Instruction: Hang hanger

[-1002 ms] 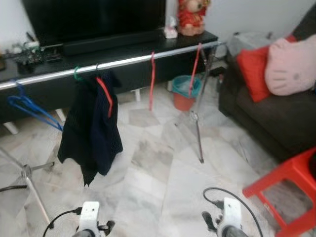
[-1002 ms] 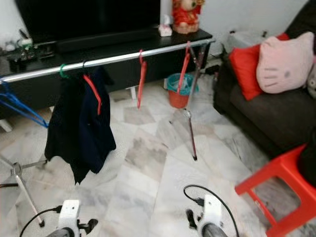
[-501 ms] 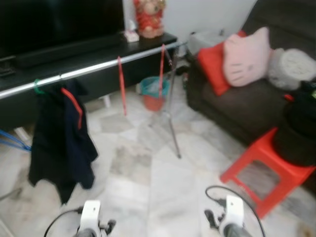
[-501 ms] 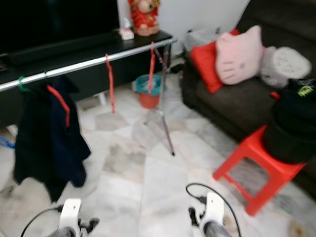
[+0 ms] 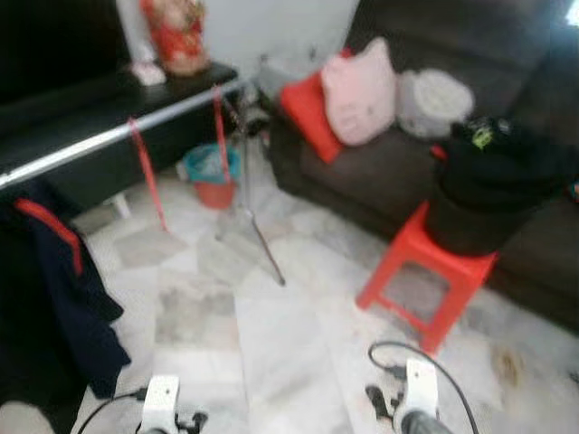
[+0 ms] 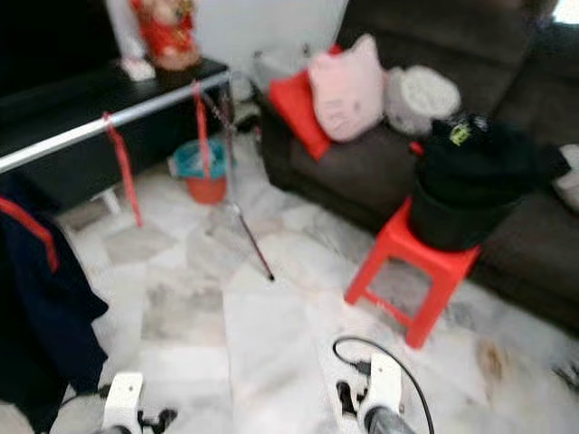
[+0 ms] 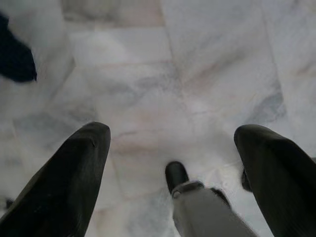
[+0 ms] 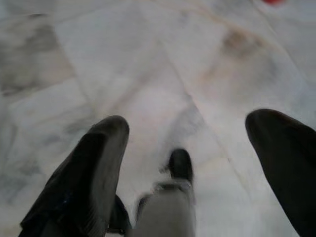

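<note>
left gripper and right gripper hang low over marble floor, fingers spread wide, grasping nothing. red hangers hang on silver rail, far left. red stool right, near sofa.

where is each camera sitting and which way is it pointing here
Left eye view: on the head, looking forward and down at the marble floor, clothes rail, sofa and red stool; both forearms at the bottom edge.
Right eye view: the same scene from slightly to the right.
Left wrist view: on the left wrist, facing down at the floor past the open left tool.
Right wrist view: likewise, past the open right tool.
Shared: all four see the marble floor.
</note>
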You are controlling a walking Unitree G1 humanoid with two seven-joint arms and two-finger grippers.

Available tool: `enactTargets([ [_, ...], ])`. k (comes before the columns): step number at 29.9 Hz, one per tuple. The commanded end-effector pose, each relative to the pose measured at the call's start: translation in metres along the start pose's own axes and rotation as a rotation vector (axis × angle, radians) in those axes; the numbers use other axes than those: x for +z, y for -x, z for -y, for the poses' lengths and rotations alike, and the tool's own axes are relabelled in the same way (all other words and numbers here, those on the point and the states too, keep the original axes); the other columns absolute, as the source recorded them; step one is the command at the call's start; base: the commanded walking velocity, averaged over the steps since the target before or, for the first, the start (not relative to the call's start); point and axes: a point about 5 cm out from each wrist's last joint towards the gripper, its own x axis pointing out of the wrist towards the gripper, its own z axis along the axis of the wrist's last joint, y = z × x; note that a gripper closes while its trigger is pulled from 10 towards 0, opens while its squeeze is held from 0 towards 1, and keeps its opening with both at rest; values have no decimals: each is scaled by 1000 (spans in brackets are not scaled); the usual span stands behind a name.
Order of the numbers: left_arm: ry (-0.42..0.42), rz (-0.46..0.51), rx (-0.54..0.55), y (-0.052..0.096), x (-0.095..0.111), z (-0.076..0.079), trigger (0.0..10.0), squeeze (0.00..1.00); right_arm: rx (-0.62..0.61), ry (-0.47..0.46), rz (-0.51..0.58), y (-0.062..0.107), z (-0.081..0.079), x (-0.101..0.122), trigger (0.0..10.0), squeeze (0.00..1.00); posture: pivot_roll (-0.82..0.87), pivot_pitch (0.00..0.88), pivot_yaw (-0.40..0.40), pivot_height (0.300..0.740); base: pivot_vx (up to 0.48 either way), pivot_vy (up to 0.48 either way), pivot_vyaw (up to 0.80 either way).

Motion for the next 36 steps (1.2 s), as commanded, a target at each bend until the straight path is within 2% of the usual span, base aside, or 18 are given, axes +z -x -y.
enactTargets([
  [1, 14, -6, -2, 1, -3, 0, 10000, 0, 0, -22, 20, -1, -2, 5, 10000, 0, 9, 0, 4, 740, 0, 0, 0],
  [7, 30, 5, 0, 0, -1, 1, 10000, 0, 0, -21, 30, -1, -2, 6, 10000, 0, 10, 0, 3, 740, 0, 0, 0],
  [10, 50, 5, 3, 0, -1, 1, 10000, 0, 1, -20, 31, -1, -2, 6, 10000, 0, 10, 0, 2, 740, 0, 266, 0],
  [36, 49, -3, 4, 0, -2, 0, 10000, 0, 4, -20, 35, -1, -2, 7, 10000, 0, 11, 0, 3, 740, 0, 289, 0],
])
